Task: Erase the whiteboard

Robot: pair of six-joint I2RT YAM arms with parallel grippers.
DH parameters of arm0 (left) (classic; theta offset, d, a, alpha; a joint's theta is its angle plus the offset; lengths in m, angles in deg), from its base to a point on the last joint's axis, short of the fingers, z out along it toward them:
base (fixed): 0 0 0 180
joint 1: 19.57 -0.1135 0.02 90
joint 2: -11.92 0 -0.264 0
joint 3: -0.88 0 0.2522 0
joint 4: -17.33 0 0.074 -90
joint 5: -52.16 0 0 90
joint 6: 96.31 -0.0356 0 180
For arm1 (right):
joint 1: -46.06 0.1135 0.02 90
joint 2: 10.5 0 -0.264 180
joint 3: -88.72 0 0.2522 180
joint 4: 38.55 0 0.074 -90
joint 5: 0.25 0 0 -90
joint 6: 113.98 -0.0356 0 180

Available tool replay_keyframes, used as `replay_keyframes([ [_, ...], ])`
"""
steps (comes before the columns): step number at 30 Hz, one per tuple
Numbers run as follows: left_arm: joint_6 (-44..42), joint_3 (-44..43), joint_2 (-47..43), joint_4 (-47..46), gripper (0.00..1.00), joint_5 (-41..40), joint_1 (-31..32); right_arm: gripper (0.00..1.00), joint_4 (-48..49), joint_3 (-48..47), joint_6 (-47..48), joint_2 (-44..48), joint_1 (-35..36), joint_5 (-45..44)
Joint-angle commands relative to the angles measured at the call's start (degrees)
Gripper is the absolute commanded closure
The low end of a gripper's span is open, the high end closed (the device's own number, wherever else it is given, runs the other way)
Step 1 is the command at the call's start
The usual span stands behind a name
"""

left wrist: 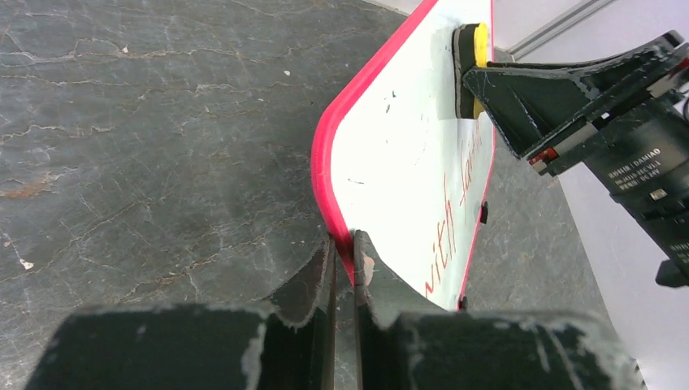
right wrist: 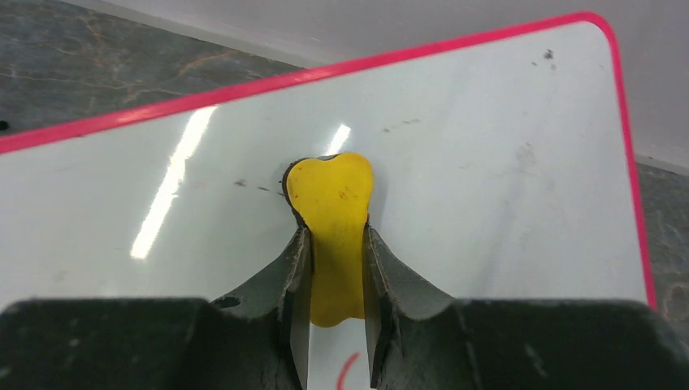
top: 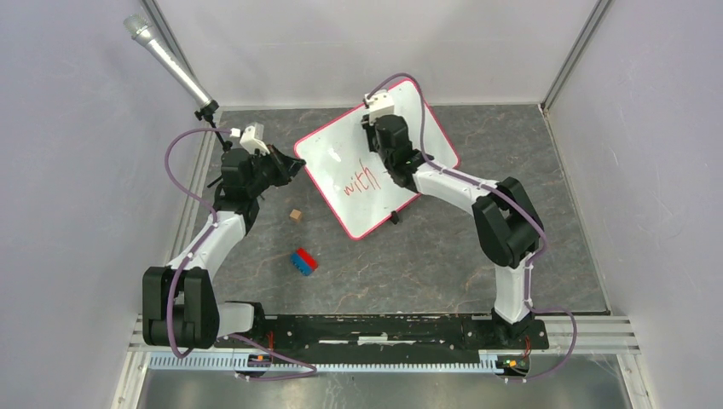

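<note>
on the whiteboard [top: 341, 152] — right end effector [right wrist: 335, 233] pinches yellow eraser [right wrist: 329, 188], left end effector [left wrist: 343, 244] pinches its rim [left wrist: 323, 166].

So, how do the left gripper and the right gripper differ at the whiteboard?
The left gripper is shut on the red rim of the whiteboard; the right gripper is shut on a yellow eraser. The left gripper sits at the board's edge; the right gripper presses its eraser onto the white face. Both are closed.
</note>
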Motion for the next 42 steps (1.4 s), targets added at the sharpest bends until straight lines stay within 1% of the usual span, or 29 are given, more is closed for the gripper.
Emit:
replay_keyframes([
  [1,-3.3,-2.79,-1.24,-1.59,0.98,4.54,1.68,0.77,-5.08,4.56,0.16,1.51,-4.54,4.11],
  [7,-3.28,-2.8,-1.34,-1.56,0.98,4.71,1.67,0.77,-2.71,10.61,0.73,6.86,-6.39,4.2],
  [13,-2.12,-2.65,-0.78,-2.03,0.97,4.99,1.74,0.77,1.61,15.13,0.11,10.87,-6.28,10.38],
  [14,-1.77,-2.63,-0.67,-2.02,0.95,4.93,1.74,0.77,2.64,15.72,-0.11,10.96,-6.22,11.78],
  [15,-1.44,-2.68,-0.45,-1.76,0.89,4.91,1.75,0.77,3.15,15.93,-0.15,10.87,-6.1,12.92],
  [18,-0.23,-2.53,0.32,-1.41,0.66,4.54,1.67,0.78,3.39,15.46,0.43,10.59,-5.14,13.75],
  [19,0.1,-2.46,0.57,-1.39,0.6,4.45,1.66,0.78,3.64,15.51,0.74,10.63,-4.77,13.79],
  [21,0.41,-2.73,1.31,-0.68,0.53,4.15,1.66,0.78,4.07,15.85,1.46,11.09,-4.01,13.74],
  [23,0.6,-2.88,2.05,-0.15,0.49,4.01,1.63,0.78,4.74,16.51,2.0,11.9,-3.38,13.64],
  [29,0.52,-3.76,3.84,2.29,0.44,2.24,1.48,0.78,7.45,19.12,3.15,14.51,-1.97,13.64],
  [30,0.52,-4.03,4.31,2.44,0.44,2.6,1.5,0.78,8.0,19.35,4.81,14.6,-1.73,14.01],
  [33,1.01,-4.52,5.94,2.2,0.45,4.02,1.49,0.77,8.28,18.86,5.65,13.84,-1.07,14.81],
  [36,1.26,-4.81,6.99,1.98,0.49,5.01,1.48,0.78,7.59,17.46,5.32,12.07,0.02,14.52],
  [37,1.31,-4.81,7.18,1.88,0.52,5.07,1.52,0.78,7.19,16.9,5.16,11.64,0.82,14.3],
  [38,1.39,-4.81,7.49,1.75,0.55,5.22,1.48,0.78,6.95,16.51,5.13,11.24,1.61,13.88],
  [39,1.32,-4.81,7.73,1.75,0.63,5.31,1.57,0.78,6.53,16.04,5.36,11.01,2.87,13.26],
  [40,1.38,-4.89,7.84,1.75,0.72,5.56,1.66,0.78,6.12,15.5,5.74,10.81,4.01,12.03],
  [41,1.22,-4.98,7.93,1.75,0.79,5.69,1.74,0.78,5.55,15.07,6.4,10.56,5.65,10.53],
  [42,1.11,-4.98,7.99,1.88,0.82,5.68,1.93,0.78,5.29,14.57,6.99,10.36,6.92,9.42],
])
